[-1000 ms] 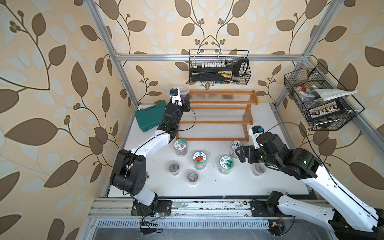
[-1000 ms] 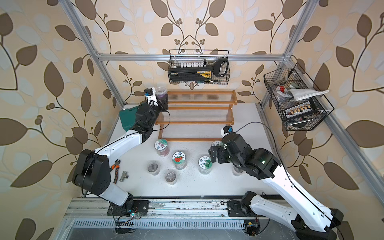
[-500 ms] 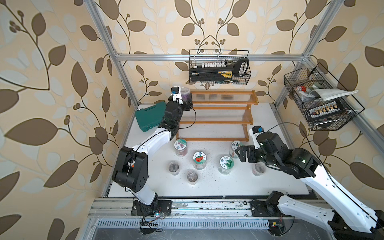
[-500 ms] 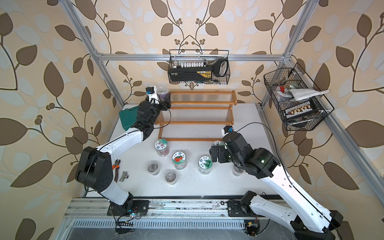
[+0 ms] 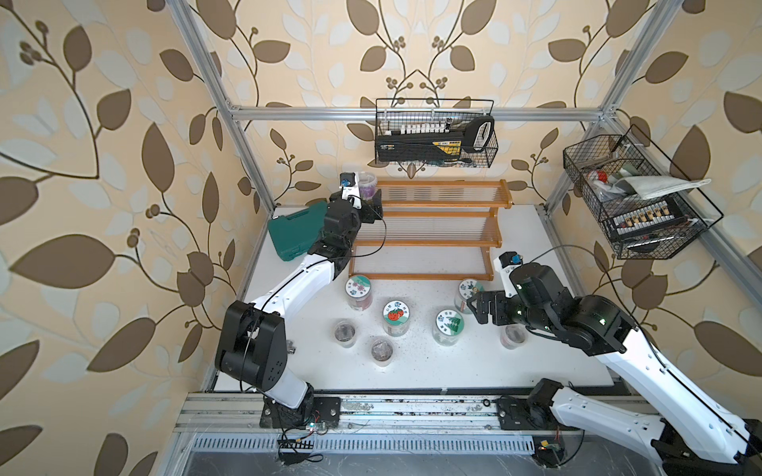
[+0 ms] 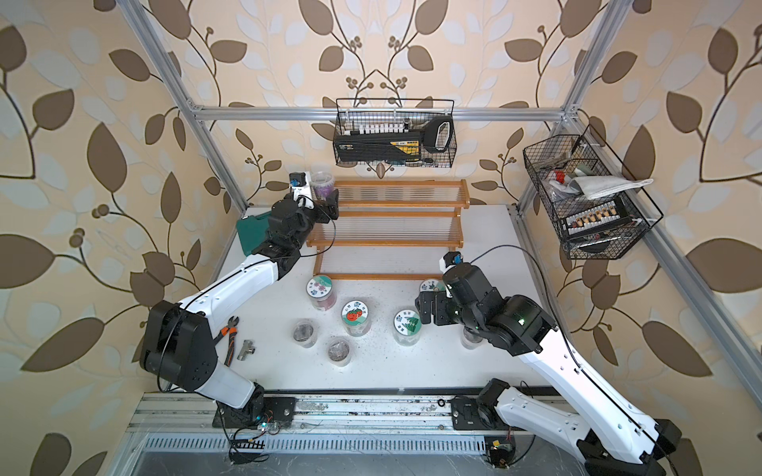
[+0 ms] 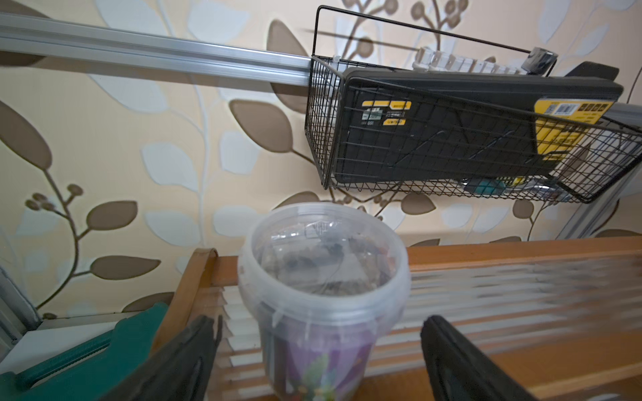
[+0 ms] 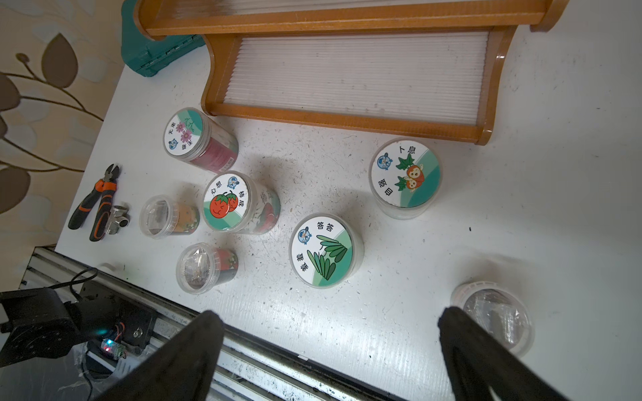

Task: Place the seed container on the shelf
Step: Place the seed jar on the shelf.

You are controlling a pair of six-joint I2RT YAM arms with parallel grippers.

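A clear lidded seed container with a purple label stands upright at the left end of the top tier of the orange-brown wooden shelf. It shows in both top views. My left gripper is open around its lower part, with a gap between each black finger and the container wall. My right gripper hangs open and holds nothing above the white table in front of the shelf, near several other seed jars.
Lidded jars and small clear cups stand on the table. A green case lies left of the shelf. Pliers lie front left. Black wire baskets hang above.
My left gripper's jaws have opened off the seed container, which stays standing on the shelf's top tier. The right arm has not moved.
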